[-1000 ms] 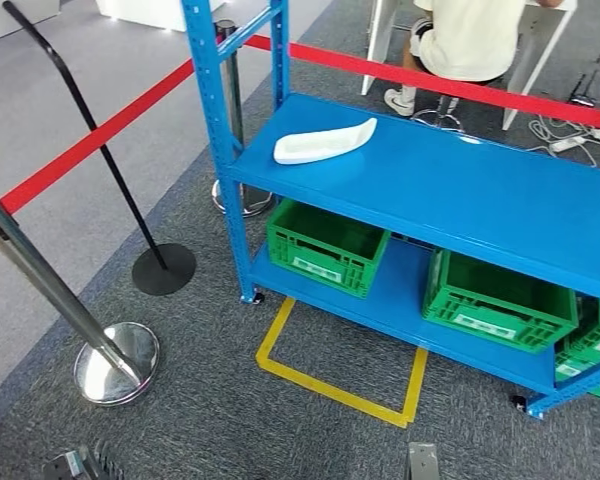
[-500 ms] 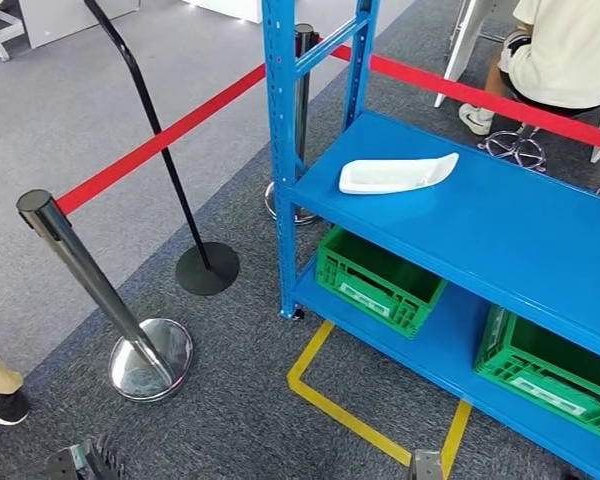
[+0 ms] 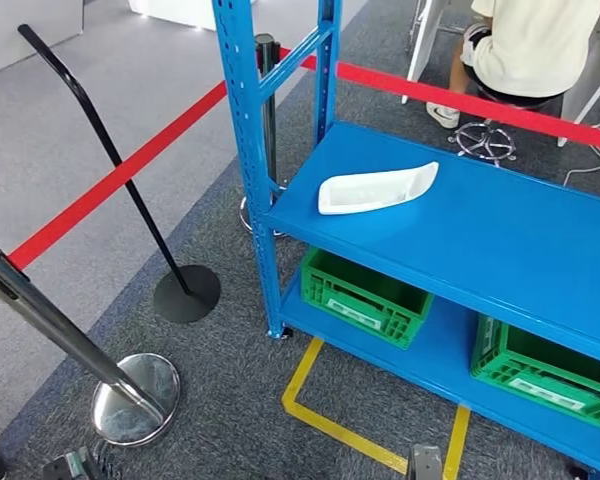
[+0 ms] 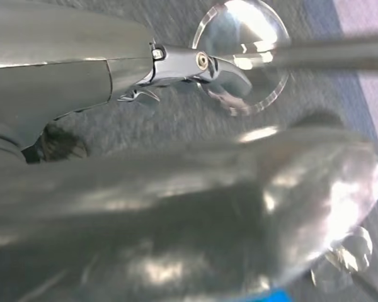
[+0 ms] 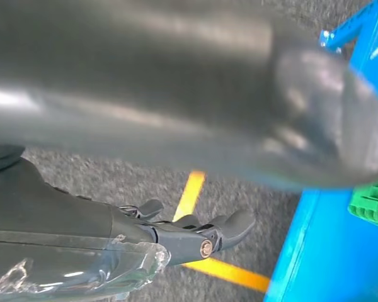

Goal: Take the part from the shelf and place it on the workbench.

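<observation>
The part is a long white shallow piece lying flat on the blue shelf's middle board, near its left end. Both my hands hang low, well short of the shelf. A bit of my left hand shows at the head view's bottom edge, and a bit of my right hand further right. In the left wrist view my left hand holds nothing, its fingers straight and apart from the thumb. My right hand is likewise empty above the carpet, its fingers extended.
Green crates sit on the shelf's bottom board. A yellow tape square marks the carpet in front. Chrome stanchions with a red belt stand left, beside a black stand. A seated person is behind the shelf.
The whole picture has swung sideways and back, so the camera has moved. The part lies in the same spot on the shelf. A shoe seen at the left edge is still partly in view, lower down.
</observation>
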Tool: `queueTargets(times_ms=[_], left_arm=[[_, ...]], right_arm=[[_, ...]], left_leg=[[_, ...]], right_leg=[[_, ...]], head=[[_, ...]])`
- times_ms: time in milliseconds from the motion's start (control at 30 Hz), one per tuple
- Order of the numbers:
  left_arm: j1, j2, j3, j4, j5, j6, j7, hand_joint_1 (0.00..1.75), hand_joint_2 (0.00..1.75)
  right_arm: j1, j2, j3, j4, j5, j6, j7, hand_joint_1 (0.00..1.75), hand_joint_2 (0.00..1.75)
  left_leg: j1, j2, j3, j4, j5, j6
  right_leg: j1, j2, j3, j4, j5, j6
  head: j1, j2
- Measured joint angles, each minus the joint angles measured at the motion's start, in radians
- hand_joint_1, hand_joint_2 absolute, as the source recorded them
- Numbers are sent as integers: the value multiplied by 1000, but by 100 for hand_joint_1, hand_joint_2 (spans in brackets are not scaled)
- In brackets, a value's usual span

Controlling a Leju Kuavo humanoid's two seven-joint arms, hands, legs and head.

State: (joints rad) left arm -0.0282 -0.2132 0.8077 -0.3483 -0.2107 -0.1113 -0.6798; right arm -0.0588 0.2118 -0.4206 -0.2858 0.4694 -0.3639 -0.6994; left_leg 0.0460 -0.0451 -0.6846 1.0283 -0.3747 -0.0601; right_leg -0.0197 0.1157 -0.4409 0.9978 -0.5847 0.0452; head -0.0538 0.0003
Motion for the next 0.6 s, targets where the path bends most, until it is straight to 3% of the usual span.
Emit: queueTargets(times_ms=[33, 100, 133, 200, 233, 267, 333, 400, 467, 533, 600], left_arm=[[-2, 1, 0, 0, 1, 0, 0, 0, 0], [-6, 2, -1, 0, 1, 0, 0, 0, 0], [-6, 2, -1, 0, 1, 0, 0, 0, 0], [-5, 2, -1, 0, 1, -1, 0, 0, 0], [-5, 2, -1, 0, 1, -1, 0, 0, 0], [-5, 2, 0, 0, 1, -1, 0, 0, 0], [-5, 2, -1, 0, 1, -1, 0, 0, 0], [-6, 1, -1, 0, 1, -1, 0, 0, 0], [-5, 2, -1, 0, 1, -1, 0, 0, 0], [-6, 2, -1, 0, 1, -1, 0, 0, 0], [-8, 2, -1, 0, 1, -1, 0, 0, 0]], right_arm=[[0, 0, 0, 0, 1, 0, 0, 0, 0], [-4, 0, -1, 0, 3, -1, -1, 0, 0], [-6, 0, -1, 0, 3, -1, -1, 0, 0], [-8, 0, -1, 1, 3, -1, -1, 0, 0], [-7, 0, -1, 1, 3, -2, -1, 0, 0], [-5, 0, -2, 1, 3, -2, 0, 0, 0], [-4, 0, -2, 2, 3, -2, 0, 0, 0], [-6, 0, -2, 2, 3, -2, 0, 0, 0], [-9, 0, -2, 2, 3, -2, 0, 0, 0], [-8, 0, -2, 2, 4, -3, -1, 0, 0], [-8, 0, -2, 2, 5, -6, -1, 0, 0]], left_leg=[[-1, 7, 3, 1, -2, 13], [-3, 25, 13, 0, -10, 32], [-6, 35, 19, -1, -17, 39], [-13, 57, 33, -1, -32, 47], [-16, 67, 41, -1, -39, 50], [-19, 76, 51, -1, -47, 51], [-22, 94, 74, -1, -63, 51], [-27, 111, 95, -1, -76, 46], [-31, 128, 105, -4, -82, 37], [-30, 142, 109, -8, -85, 26], [-26, 116, 99, 22, -110, 16]], right_leg=[[-2, -9, 5, 0, -6, 6], [-1, -57, -16, 47, -29, 15], [0, -86, -49, 105, -53, 17], [2, -107, -144, 246, -98, 19], [4, -109, -180, 288, -98, 17], [5, -110, -200, 295, -76, 14], [12, -125, -182, 197, 20, 2], [25, -171, -146, 81, 92, -11], [33, -190, -137, 45, 107, -19], [32, -163, -138, 38, 112, -26], [27, -139, -131, 29, 119, -36]], head=[[2, 0], [8, 0], [11, 0], [14, 0], [14, 0], [14, 0], [14, 0], [15, 0], [15, 0], [14, 0], [12, 0]])
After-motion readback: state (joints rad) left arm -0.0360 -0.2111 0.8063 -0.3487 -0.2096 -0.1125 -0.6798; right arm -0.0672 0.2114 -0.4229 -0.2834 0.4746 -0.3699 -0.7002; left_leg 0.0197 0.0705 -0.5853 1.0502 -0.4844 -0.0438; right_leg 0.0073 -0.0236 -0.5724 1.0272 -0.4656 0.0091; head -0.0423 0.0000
